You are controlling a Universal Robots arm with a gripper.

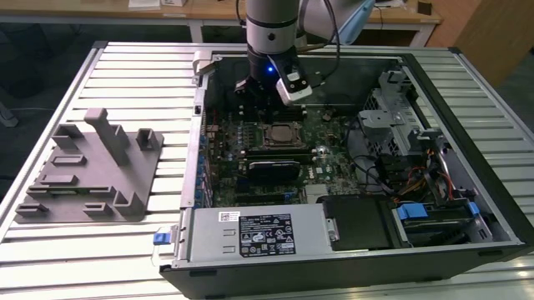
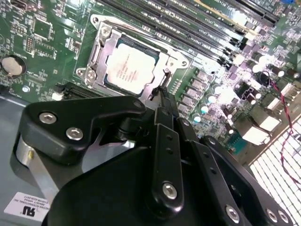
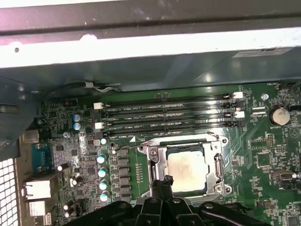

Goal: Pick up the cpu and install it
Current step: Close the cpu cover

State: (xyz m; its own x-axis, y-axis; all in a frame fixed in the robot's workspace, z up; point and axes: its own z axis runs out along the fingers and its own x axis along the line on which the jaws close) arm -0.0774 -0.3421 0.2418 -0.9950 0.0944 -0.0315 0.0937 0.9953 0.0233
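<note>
Item, cpu (image 2: 129, 68): I log it lying flat inside the socket (image 2: 96, 56), silver top up, framed on all sides by the metal plate, on the board (image 1: 329, 165) within the open case (image 1: 194, 156). Item, gripper (image 2: 162, 95): it hangs just above the socket's edge, and in the exterior view it stands at the socket's 12 o'clock. Its jaws look clenched, tips together, with nothing between them. Item, block (image 1: 92, 169): grey, with posts, on the table (image 1: 134, 75) at the case's 9 o'clock in the exterior view, well apart from the gripper. Progress, as I judge it: pick-up and placing are done, the chip in its seat and let go. Whether the socket lever is latched I cannot tell.
</note>
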